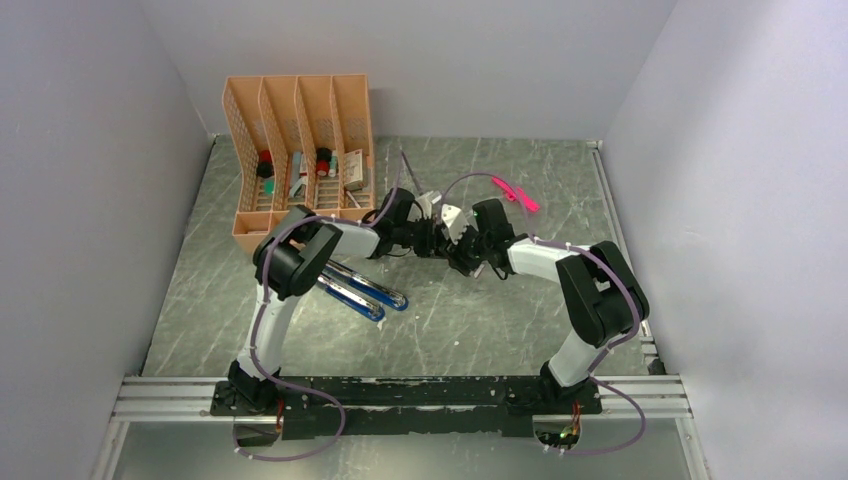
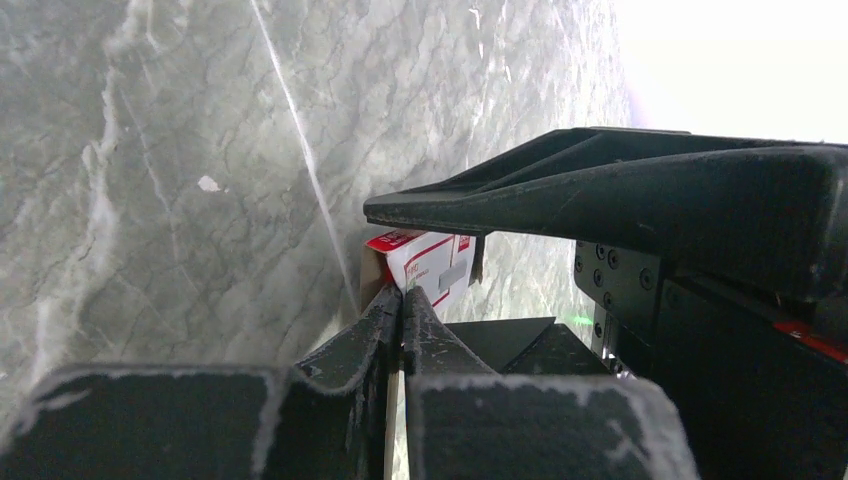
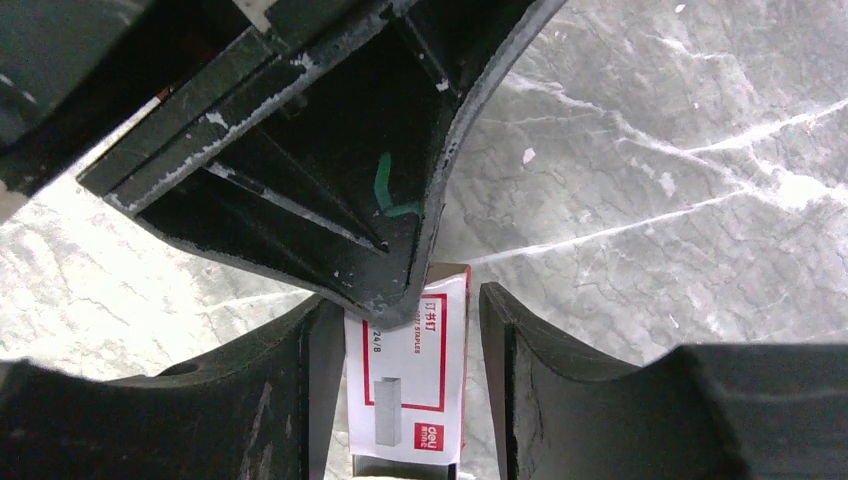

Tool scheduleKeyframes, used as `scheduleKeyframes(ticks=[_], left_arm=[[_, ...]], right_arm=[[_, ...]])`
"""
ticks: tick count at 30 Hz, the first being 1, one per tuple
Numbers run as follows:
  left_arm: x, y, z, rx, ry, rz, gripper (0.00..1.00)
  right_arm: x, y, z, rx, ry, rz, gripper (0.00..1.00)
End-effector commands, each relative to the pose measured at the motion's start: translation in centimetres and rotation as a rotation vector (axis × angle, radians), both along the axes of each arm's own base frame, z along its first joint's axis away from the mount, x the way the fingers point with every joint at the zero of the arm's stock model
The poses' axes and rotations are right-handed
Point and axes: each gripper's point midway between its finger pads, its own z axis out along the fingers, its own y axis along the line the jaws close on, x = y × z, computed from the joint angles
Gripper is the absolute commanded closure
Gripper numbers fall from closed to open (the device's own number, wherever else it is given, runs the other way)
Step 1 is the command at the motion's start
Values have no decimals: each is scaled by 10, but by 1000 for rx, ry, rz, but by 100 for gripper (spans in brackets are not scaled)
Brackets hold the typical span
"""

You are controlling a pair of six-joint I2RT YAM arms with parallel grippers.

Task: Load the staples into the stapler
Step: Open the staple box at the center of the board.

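Where the two arms meet over the middle of the table [image 1: 480,330], a little in front of the orange rack [image 1: 300,150], everything turns on one small thing. The stapler [image 1: 365,292] lies flat beside the left arm's elbow, well apart from both grippers, with nothing touching it. The left gripper [image 2: 402,300] has its fingers pressed together at the near end of the box [image 3: 410,385], seemingly pinching a flap or the cardboard edge. The right gripper [image 3: 405,300] straddles the same box at a narrow spread. One finger lies against its side and a sliver of table shows beside the other, so it looks parted rather than clamped. The staples are out of sight, presumably inside the box.

My read is that the pair are opening the box to get a strip out. To do that well, the right fingers should close squarely on the box's long sides, lightly enough not to crush the card. The left should then draw straight along the box's length without twisting, keeping the open end level so no strips spill.
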Motion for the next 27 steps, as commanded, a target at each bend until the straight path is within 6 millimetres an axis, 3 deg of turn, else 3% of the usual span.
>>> scheduleKeyframes(ticks=[1, 4, 8, 12, 15, 20, 22, 27], left_arm=[[-14, 10, 13, -19, 25, -65, 93], [-7, 16, 14, -19, 23, -43, 93], [3, 24, 16, -11, 18, -7, 93], [11, 28, 17, -7, 21, 25, 93], [12, 29, 16, -6, 24, 35, 93], [15, 30, 17, 3, 23, 53, 93], [17, 31, 18, 5, 27, 64, 93], [20, 30, 18, -2, 42, 93, 93]], right_arm=[[-18, -13, -26, -77, 84, -6, 46], [-13, -9, -12, -39, 45, -21, 45], [0, -2, 22, 69, -63, -87, 45], [12, -3, 62, 240, -151, -276, 45], [16, -17, 81, 366, -186, -483, 44], [8, -33, 90, 566, -145, -733, 45], [8, -42, 83, 622, -60, -911, 45], [5, -48, 68, 614, 49, -1061, 46]])
